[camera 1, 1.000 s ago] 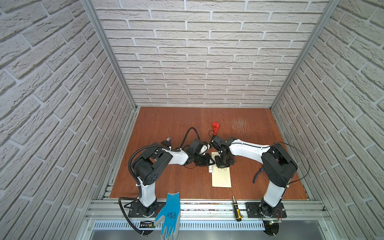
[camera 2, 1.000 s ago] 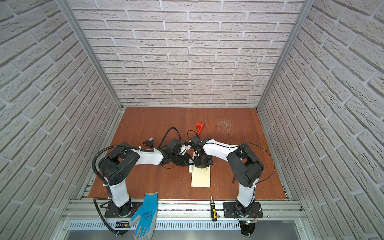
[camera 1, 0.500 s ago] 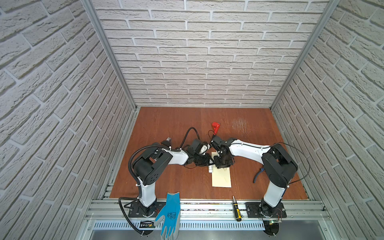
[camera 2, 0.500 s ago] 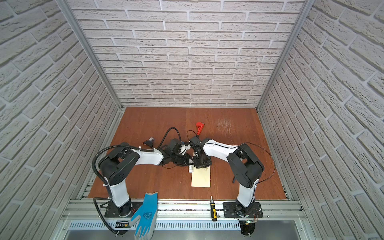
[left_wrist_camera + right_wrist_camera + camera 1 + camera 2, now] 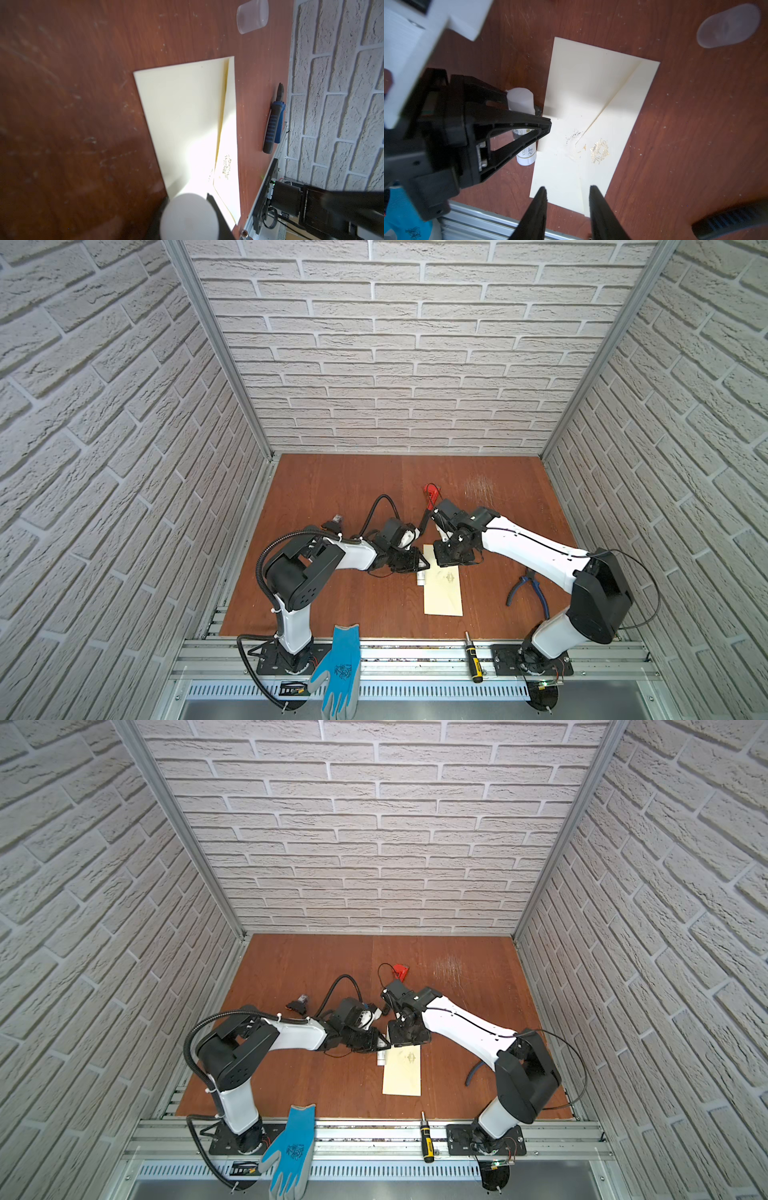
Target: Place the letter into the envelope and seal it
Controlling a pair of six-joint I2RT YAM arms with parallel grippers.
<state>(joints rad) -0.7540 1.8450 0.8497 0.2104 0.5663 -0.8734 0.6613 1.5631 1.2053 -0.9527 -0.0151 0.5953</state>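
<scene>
Both top views: cream envelope point(image 5: 444, 593) point(image 5: 402, 1071) flat on the counter point(image 5: 332, 497), near the front edge, short side toward the back wall. Both arms meet over its far end. Left claw point(image 5: 417, 563) at the far left corner, right claw point(image 5: 453, 559) over the far edge. White glue stick point(image 5: 421, 578) point(image 5: 381, 1057) just beside the envelope's left long edge, under the left claw. Pliers point(image 5: 528, 576) well right of the envelope, small red part point(image 5: 431, 490) behind the arms. Screwdriver point(image 5: 473, 664) and blue glove point(image 5: 338, 668) on the front rail.

Left wrist: envelope point(image 5: 182, 124) fills the middle, pointed flap folded down over the body, gold mark point(image 5: 226, 166) on the flap near its tip. Round white end of the glue stick point(image 5: 189, 218) close to the lens, with a dark left claw finger point(image 5: 216, 216) against it. Translucent cap point(image 5: 252, 15) lies apart on the counter; pliers point(image 5: 274, 124) beside the wall.

Right wrist: left claw point(image 5: 533, 124) gripping the glue stick point(image 5: 521, 99), fingers clamped on its body, stick right against the envelope point(image 5: 591, 87) edge. Whether the glue end touches paper, can't tell. Right claw point(image 5: 568, 188) narrow gap, nothing between the fingers point(image 5: 537, 212), poised over the envelope's far end. Cap point(image 5: 729, 25) well clear.
</scene>
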